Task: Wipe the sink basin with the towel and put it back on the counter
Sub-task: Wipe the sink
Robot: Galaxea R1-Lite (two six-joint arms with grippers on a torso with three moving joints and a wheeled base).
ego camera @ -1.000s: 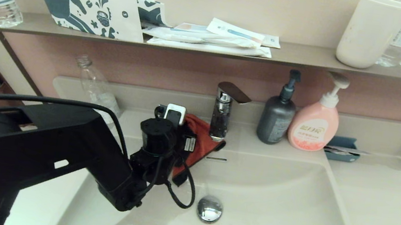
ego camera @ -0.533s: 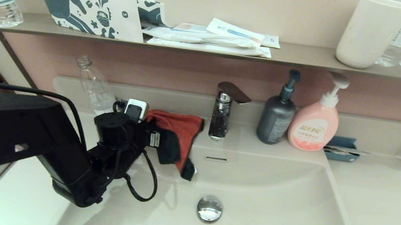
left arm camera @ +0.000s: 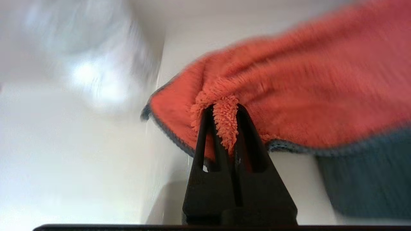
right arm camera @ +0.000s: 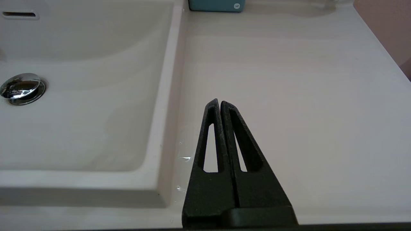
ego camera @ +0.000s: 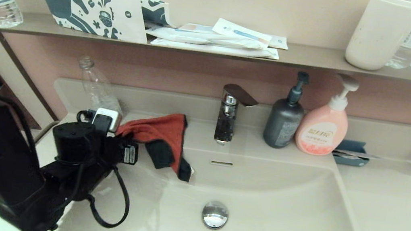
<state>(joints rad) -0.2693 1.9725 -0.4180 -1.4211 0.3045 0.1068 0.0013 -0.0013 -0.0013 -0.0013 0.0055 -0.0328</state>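
Note:
My left gripper (ego camera: 124, 132) is shut on a fold of the orange-red towel (ego camera: 164, 131), above the back-left corner of the sink basin (ego camera: 287, 225). The left wrist view shows the fingers (left arm camera: 224, 107) pinching the towel's (left arm camera: 289, 93) pile. The cloth trails toward the faucet, and its dark grey part hangs over the basin's back rim. The chrome drain stopper (ego camera: 215, 214) sits bare in the bowl. My right gripper (right arm camera: 220, 102) is shut and empty over the counter (right arm camera: 289, 80), right of the basin (right arm camera: 80, 128); it is out of the head view.
A chrome faucet (ego camera: 228, 113) stands at the back centre. Close behind my left wrist is a clear plastic bottle (ego camera: 97, 89). A dark pump bottle (ego camera: 283, 121), a pink pump bottle (ego camera: 321, 131) and a blue box (ego camera: 351, 151) line the back ledge. The wall shelf (ego camera: 312, 58) overhangs them.
My left arm has swung left and slightly to the front, dragging the towel from beside the faucet toward the basin's back-left corner. The right gripper's earlier state is not shown.

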